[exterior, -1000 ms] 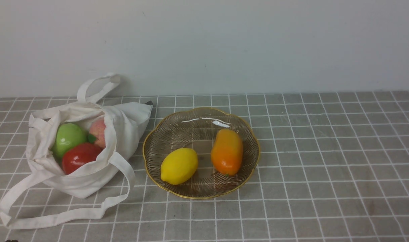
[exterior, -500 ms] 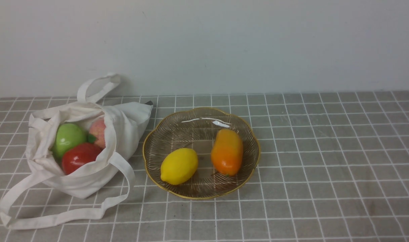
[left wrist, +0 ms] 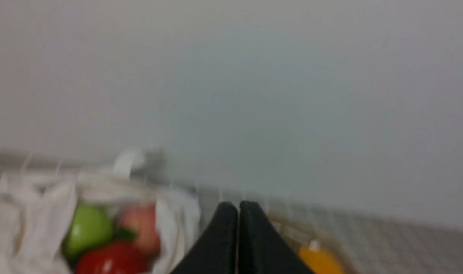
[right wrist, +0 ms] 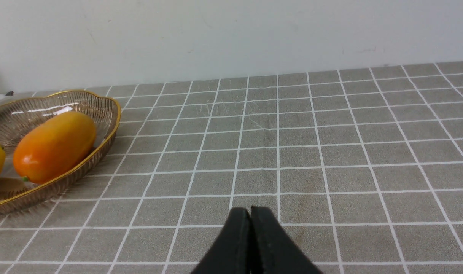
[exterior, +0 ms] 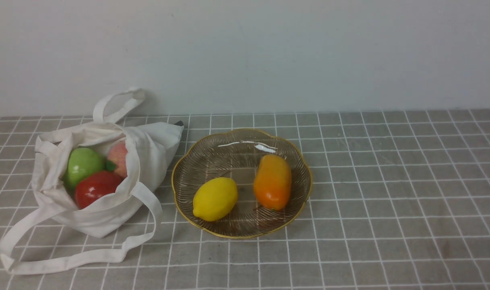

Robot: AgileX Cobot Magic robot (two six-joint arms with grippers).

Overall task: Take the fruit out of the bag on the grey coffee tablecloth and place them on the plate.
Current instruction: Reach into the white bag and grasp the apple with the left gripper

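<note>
Three fruits (exterior: 96, 188) still sit in the bag (exterior: 152, 145) beside the plate (exterior: 228, 149); only the left gripper (left wrist: 238, 205) has shifted. It and the right gripper (right wrist: 250, 211) are pressed together: no pick yet.

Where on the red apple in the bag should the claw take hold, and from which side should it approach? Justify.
Grip the red apple across its exposed upper half, probably coming from above through the open mouth of the bag. Cloth wraps its lower front, and the green apple and peach crowd behind it, so a sideways approach would likely snag.
</note>
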